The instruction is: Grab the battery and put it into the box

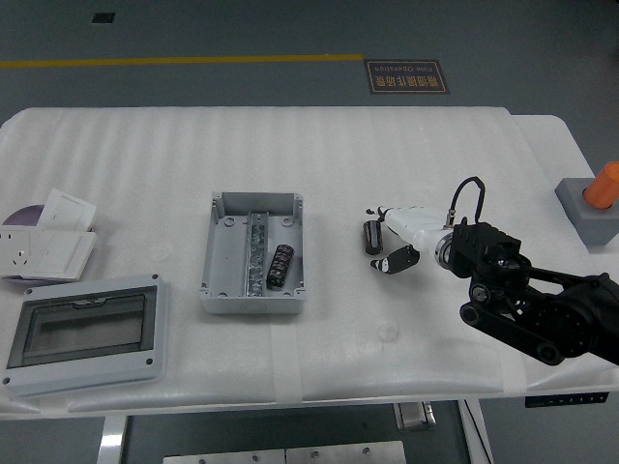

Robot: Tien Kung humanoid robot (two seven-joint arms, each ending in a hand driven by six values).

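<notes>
The grey box (224,290) lies open in the middle of the table. The black battery (280,264) lies inside it, in the right half, beside the metal rail. My right hand (379,248) is white with black fingers. It hovers right of the box, a hand's width from its right wall. Its fingers (369,235) are spread and hold nothing. The black right arm (522,300) comes in from the lower right. The left arm is out of view.
A grey lid with a clear window (85,332) lies at the front left. A white socket (44,253), a white card (66,210) and a purple disc (21,215) lie at the left edge. A grey block with an orange cap (592,208) stands at the far right.
</notes>
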